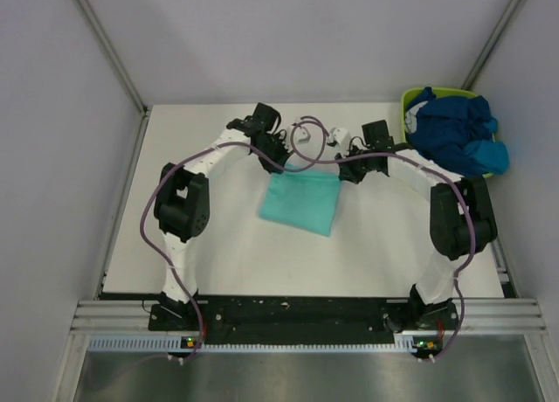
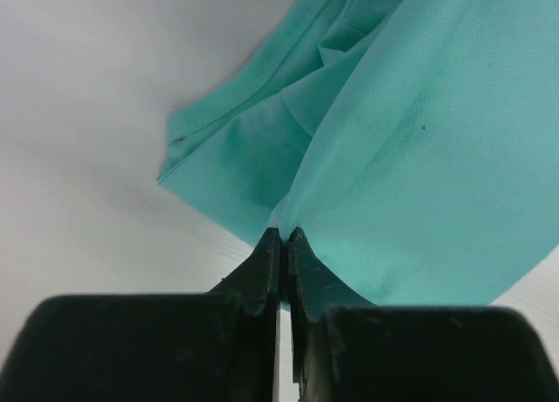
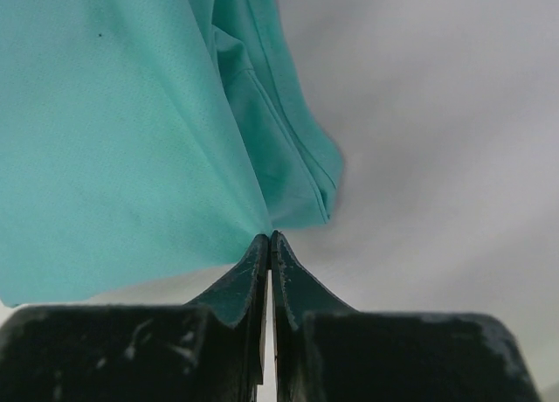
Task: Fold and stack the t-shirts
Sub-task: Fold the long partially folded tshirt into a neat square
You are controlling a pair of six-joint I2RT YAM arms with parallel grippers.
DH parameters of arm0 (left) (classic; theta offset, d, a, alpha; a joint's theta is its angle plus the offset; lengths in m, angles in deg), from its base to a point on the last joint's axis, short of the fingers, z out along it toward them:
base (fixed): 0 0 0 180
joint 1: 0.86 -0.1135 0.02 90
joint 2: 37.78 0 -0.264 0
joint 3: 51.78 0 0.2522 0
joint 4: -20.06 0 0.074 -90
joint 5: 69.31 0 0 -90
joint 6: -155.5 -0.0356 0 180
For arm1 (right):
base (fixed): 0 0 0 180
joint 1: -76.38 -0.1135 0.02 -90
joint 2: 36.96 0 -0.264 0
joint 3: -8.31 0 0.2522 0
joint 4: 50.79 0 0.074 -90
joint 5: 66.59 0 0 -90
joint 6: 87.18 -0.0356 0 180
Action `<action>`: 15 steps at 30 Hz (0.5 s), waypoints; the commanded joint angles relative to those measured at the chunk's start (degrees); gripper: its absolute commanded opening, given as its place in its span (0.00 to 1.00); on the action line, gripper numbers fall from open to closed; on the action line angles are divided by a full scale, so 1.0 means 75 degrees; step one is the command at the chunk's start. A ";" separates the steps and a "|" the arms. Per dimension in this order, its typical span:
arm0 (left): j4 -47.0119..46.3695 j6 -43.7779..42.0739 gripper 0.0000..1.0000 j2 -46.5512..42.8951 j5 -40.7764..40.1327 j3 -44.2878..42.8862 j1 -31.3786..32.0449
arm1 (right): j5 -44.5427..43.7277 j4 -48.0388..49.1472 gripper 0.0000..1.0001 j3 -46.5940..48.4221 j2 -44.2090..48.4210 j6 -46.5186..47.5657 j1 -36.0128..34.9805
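Note:
A mint teal-green t-shirt (image 1: 301, 203) lies partly folded in the middle of the white table. My left gripper (image 1: 278, 162) is shut on its far left corner, and the cloth (image 2: 410, 166) rises from the fingertips in the left wrist view. My right gripper (image 1: 348, 170) is shut on its far right corner, and the cloth (image 3: 113, 157) fans out to the left in the right wrist view. Both grippers hold the far edge lifted. Dark navy and brighter blue t-shirts (image 1: 454, 131) are heaped at the back right.
A lime-green plastic tub (image 1: 409, 100) at the back right corner holds the blue heap. Grey walls close in the left, back and right sides. The metal rail (image 1: 306, 319) with both arm bases runs along the near edge.

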 commanded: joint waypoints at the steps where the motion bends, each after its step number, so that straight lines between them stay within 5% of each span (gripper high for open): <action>1: -0.0664 0.0499 0.06 0.0464 -0.0573 -0.0572 -0.0065 | -0.0052 0.0299 0.00 0.0708 -0.0650 -0.0174 0.0133; 3: -0.0933 0.0802 0.10 0.0629 -0.1018 -0.0608 -0.0065 | -0.0134 0.0416 0.00 0.0907 -0.0955 -0.0314 0.0133; 7: -0.2033 0.1225 0.46 0.0886 -0.2282 -0.0771 -0.0077 | -0.1081 0.0475 0.08 0.1774 -0.1786 -0.1087 0.0215; 12: -0.1873 0.1472 0.56 0.1659 -0.3115 -0.2609 -0.0171 | -0.1868 0.0885 0.38 0.2910 -0.2479 -0.2633 0.0426; 15: -0.1685 0.1659 0.57 0.1614 -0.3235 -0.2858 -0.0287 | -0.2032 0.0792 0.41 0.3334 -0.2305 -0.3242 0.0426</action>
